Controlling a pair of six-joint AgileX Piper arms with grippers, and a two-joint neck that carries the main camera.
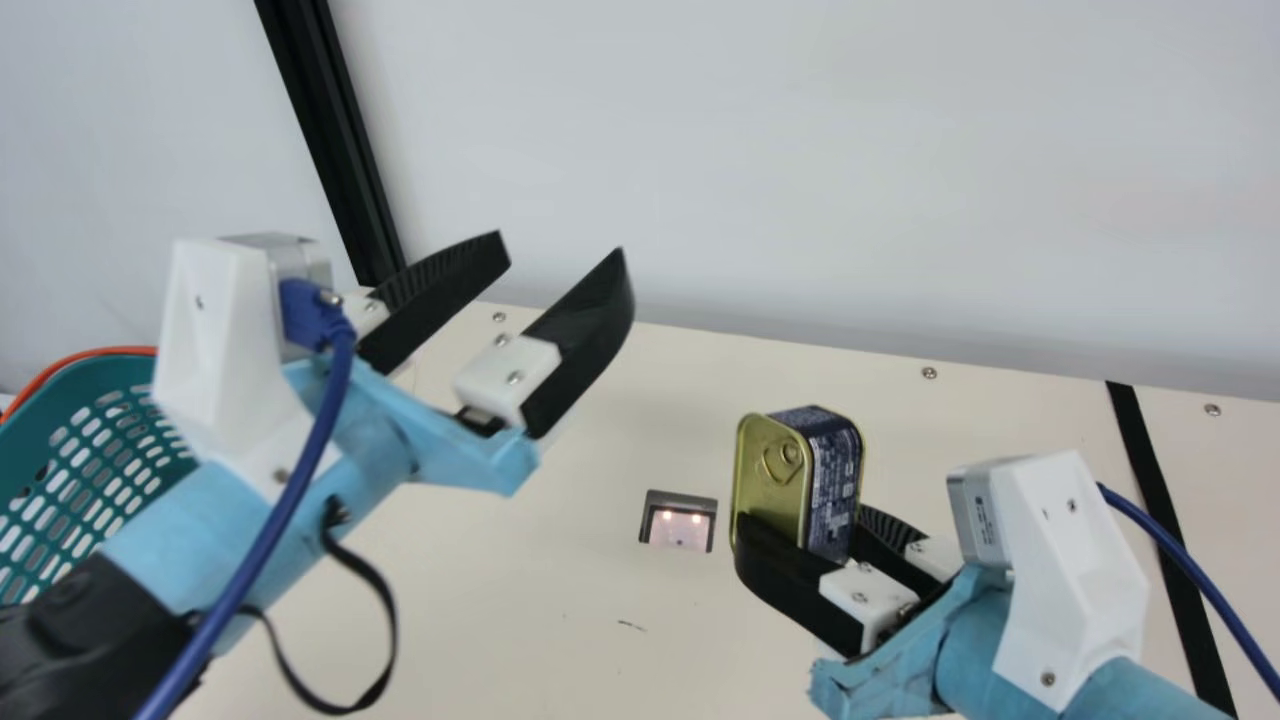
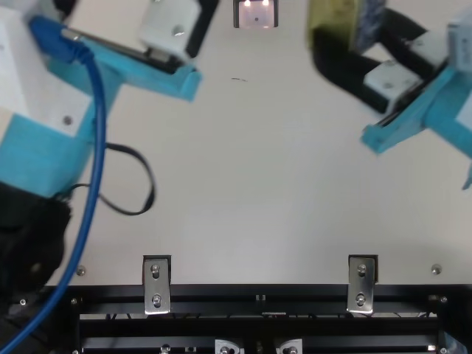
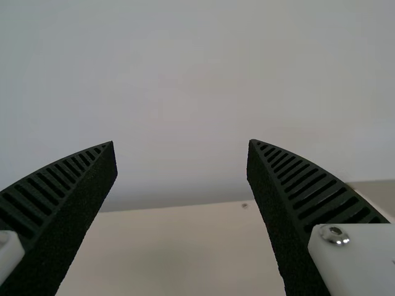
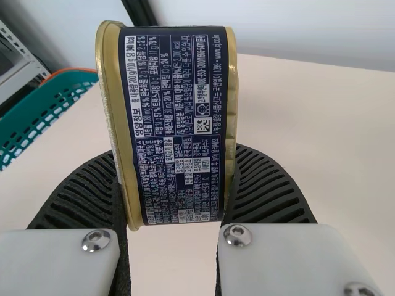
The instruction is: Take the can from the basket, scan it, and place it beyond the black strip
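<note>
Right end effector: holding the can, 2 fingers parted by the can's depth, pads against its gold ends near the bottom. Can is up off the table, right of the scanner in main view, between scanner and black strip. Gold pull-ring end faces the scanner side; dark blue label with white print shows square-on in right wrist view.

Left end effector: 2 fingers wide apart, nothing in grip, up off the table on the scanner's left and toward the wall. Left wrist view agrees: big gap, wall and table edge behind.

Scanner sits in the table, 2 lights lit. Teal basket is well left of the scanner, partly behind the left arm. Black strip runs along the table right of the scanner, past the right end effector. 2 metal brackets at the table edge, on the scanner's near side in top view.
</note>
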